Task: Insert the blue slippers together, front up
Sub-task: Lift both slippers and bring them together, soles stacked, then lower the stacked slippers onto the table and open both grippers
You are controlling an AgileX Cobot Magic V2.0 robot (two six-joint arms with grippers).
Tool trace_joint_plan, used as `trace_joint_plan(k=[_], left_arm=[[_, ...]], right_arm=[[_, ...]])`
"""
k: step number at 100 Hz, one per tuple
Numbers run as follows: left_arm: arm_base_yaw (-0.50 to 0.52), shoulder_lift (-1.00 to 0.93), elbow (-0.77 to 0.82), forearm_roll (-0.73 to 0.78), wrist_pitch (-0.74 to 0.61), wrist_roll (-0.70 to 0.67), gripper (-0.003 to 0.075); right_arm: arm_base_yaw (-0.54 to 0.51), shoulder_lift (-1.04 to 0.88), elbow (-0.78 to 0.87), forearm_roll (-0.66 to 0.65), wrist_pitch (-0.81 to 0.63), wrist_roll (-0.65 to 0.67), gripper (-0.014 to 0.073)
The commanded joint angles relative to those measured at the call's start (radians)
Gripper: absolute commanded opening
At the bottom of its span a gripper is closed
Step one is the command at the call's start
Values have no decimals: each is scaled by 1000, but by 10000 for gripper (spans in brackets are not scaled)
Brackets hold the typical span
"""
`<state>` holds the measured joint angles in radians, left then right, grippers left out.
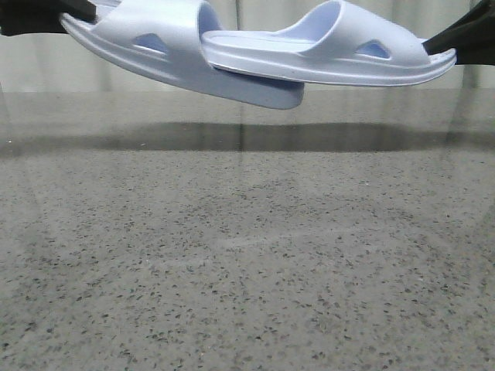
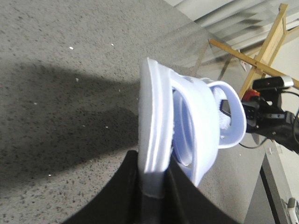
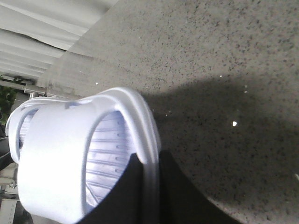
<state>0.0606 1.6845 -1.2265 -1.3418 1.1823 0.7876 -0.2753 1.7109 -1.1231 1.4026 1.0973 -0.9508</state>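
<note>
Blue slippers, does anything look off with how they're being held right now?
Nothing looks damaged. The left slipper and right slipper hang above the table, overlapping mid-air, each pinched at its outer end by the left gripper and right gripper.

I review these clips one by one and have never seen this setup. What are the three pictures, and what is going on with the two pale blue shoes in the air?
This is a two-armed robot at a speckled grey table. The front view looks forward over the table; the other two come from cameras on each wrist, looking along the fingers. The left pincer is shut on the end of the left slipper, and the right pincer is shut on the end of the right slipper. Both blue foam slides hang above the table, straps up. The right one's free end has gone under the left one's strap, so their soles overlap in the middle. Nothing else shows on the table, only the slippers' shadow.
</note>
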Motion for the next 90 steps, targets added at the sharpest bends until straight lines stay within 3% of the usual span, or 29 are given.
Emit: trace_joint_plan(k=[1,56,81,90], left_arm=[[-16,-52,-30,-91,86,-17,15],[-25,-52,-30,-61,86,-28,15],[-16,-52,-30,-57,86,-28,15],[0,-52,-30,-53,86,-28,15]], right_arm=[[30,-14,-52,67,44,-15,-106],[286,127,-224,82,29,-15,-106],[293,141,-253,82,51,-13,-105],[269,141,-253,78,98,-13,-57]])
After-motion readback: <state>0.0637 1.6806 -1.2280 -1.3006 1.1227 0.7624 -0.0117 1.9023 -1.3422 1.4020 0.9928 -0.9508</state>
